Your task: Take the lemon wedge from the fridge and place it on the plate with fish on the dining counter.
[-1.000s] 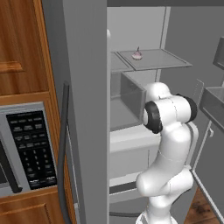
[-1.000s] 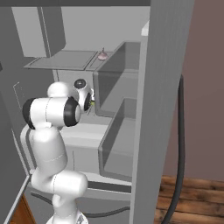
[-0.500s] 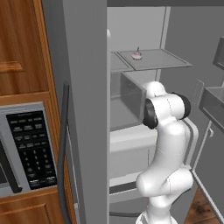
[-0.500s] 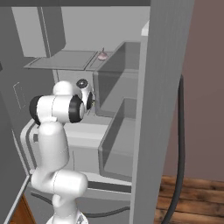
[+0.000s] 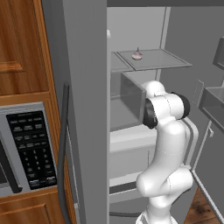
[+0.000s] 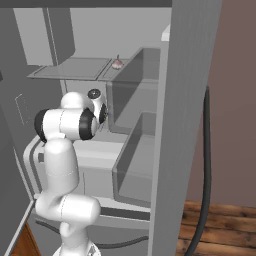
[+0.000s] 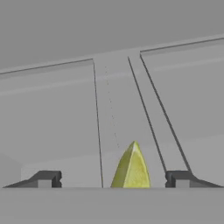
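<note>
Lemon wedge [image 7: 131, 167] stands on the grey fridge [image 5: 87, 109] shelf, right between my fingertips [image 7: 43, 178], which are spread wide on either side without touching it. My gripper [image 7: 113, 179] has reached it, but nothing is grasped yet. Closing, lifting, carrying it out and setting it on the plate all remain.

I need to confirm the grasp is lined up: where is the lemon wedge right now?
In the hand view, the lemon wedge stands on the grey fridge shelf, low and central, between the open gripper's two fingertips.
</note>
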Available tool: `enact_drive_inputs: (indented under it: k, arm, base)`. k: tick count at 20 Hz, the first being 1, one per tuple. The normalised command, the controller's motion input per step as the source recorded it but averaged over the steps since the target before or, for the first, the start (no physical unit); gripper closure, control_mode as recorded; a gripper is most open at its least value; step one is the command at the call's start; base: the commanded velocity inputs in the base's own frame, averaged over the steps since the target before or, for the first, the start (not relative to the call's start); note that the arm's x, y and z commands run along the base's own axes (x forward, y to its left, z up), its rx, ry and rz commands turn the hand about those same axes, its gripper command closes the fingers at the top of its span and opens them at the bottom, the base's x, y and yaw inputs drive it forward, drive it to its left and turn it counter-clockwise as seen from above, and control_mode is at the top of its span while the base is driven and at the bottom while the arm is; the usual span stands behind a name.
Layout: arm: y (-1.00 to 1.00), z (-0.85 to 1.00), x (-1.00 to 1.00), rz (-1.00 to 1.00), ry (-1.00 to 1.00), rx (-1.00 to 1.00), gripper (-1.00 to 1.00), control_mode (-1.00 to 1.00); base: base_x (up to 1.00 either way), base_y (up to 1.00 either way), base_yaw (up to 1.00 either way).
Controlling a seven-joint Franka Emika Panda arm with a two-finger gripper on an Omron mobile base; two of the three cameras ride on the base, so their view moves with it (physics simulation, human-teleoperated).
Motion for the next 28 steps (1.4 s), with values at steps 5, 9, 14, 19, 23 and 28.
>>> enact_drive_inputs:
  k: [5,9,14,19,23,28]
  arm:
    - [0.06,-1.0,-0.91,-0.04,-0.08,-0.05,1.0,-1.0]
    - [0.0,-0.66,-0.55,-0.05,-0.06,-0.01,1.0,-1.0]
    - [0.02,0.05,-0.05,0.0,0.0,0.0,1.0,-1.0]
    - [0.26,0.91,-0.87,-0.09,-0.01,0.0,1.0,-1.0]
    - [0.03,0.98,-1.0,-0.15,0.01,0.09,1.0,-1.0]
    - [0.0,0.88,-1.0,-0.15,0.2,0.19,1.0,-1.0]
  base:
    - [0.0,0.0,0.0]
    - [0.0,0.0,0.0]
    - [0.0,0.0,0.0]
    - [0.0,0.0,0.0]
    - [0.0,0.0,0.0]
    - [0.0,0.0,0.0]
